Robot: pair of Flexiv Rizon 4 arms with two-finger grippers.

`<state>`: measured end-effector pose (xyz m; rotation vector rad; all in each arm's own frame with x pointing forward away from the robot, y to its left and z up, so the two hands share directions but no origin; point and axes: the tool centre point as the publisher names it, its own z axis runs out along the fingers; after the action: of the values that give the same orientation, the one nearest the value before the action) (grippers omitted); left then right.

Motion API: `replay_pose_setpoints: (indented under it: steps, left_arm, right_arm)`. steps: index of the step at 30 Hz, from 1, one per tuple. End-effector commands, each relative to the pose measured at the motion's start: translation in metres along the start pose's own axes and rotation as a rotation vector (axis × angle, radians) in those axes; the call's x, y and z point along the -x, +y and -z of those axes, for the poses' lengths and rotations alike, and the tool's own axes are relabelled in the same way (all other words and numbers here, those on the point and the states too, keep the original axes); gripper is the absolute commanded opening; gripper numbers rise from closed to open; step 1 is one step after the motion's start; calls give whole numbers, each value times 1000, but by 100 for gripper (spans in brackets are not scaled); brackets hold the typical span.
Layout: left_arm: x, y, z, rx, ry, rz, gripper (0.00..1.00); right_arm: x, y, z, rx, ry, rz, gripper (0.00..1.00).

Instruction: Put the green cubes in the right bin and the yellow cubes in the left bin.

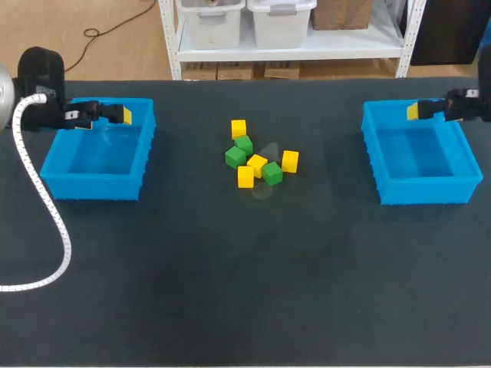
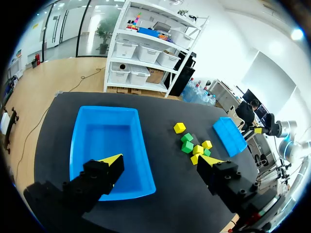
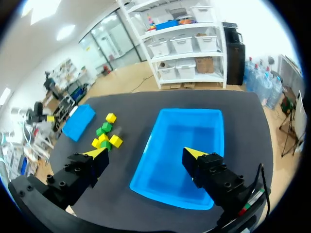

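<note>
Left wrist view: left pincer [image 2: 161, 160] gapes wide over left bin [image 2: 104, 136].

Smooth blue plastic bins [image 1: 92, 188], matt dark cloth-like table [image 1: 230, 291], smooth matt cubes [image 1: 245, 177]

L pincer [image 2: 160, 160] open, R pincer [image 3: 145, 152] open, both empty, wide apart

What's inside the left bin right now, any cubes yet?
No cubes: the left bin shows only bare blue floor. The open left gripper hangs above it, hiding a small patch by the far rim in the head view. All the cubes lie mid-table.
</note>
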<state>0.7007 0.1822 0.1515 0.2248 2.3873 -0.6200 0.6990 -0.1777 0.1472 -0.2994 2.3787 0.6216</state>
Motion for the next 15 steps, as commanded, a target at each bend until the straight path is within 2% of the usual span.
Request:
replay_pose_setpoints:
  steps: [1, 4, 8, 15]
  left_arm:
    - [-1, 2, 0, -11, -7, -2, 100]
    - [-1, 2, 0, -11, -7, -2, 100]
    - [-1, 2, 0, -11, -7, -2, 100]
    - [-1, 2, 0, -11, -7, -2, 100]
  right_arm:
    - [17, 25, -28, -65, 64, 50, 100]
    - [21, 46, -43, -118, 107, 134, 100]
    - [19, 75, -60, -140, 153, 198, 100]
    - [-1, 116, -86, -175, 248, 273, 100]
